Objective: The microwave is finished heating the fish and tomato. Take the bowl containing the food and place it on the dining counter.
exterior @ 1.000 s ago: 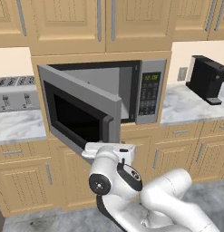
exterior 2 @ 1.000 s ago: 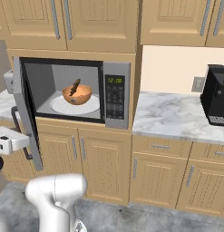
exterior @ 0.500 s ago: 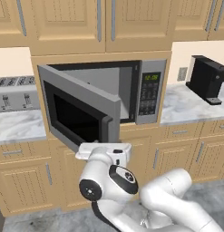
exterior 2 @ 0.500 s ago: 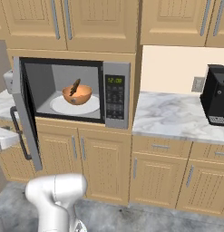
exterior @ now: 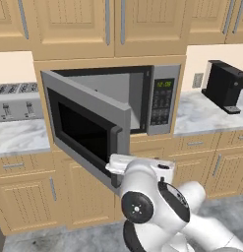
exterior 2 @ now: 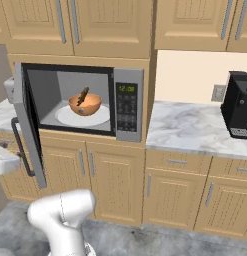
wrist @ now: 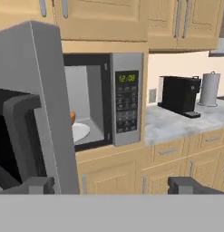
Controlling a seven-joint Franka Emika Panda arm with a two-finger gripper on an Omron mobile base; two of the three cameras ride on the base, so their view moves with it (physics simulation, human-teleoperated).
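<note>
Your bowl (exterior 2: 85, 104) sits inside the microwave (exterior 2: 80, 96), roughly centred on the white turntable plate (exterior 2: 81, 117), and you can see the fish (exterior 2: 83, 96) poking up out of it at a slant, its upper end leaning toward the back of the cavity. The tomato is not something you can make out from here. In the hand view you get just an orange sliver of the bowl (wrist: 72, 118) past the edge of the door, with the plate (wrist: 80, 132) below it. The microwave door (exterior: 88, 130) is swung wide open to the left (its dark glass and bar handle face out into the room), and the green digits on the control panel (exterior 2: 127, 106) are lit. Your gripper (wrist: 111, 185) stands below and in front of the opening, out by the free edge of the door; its jaws are spread as wide as they go, with nothing between them and nothing touched. Further out, a black coffee machine (exterior 2: 238, 105) stands on the marble counter (exterior 2: 190, 129) to the right of the microwave, a silver toaster (exterior: 17, 101) rests on the counter to its left, and pale wooden cabinets (exterior 2: 110, 27) run above and below.
</note>
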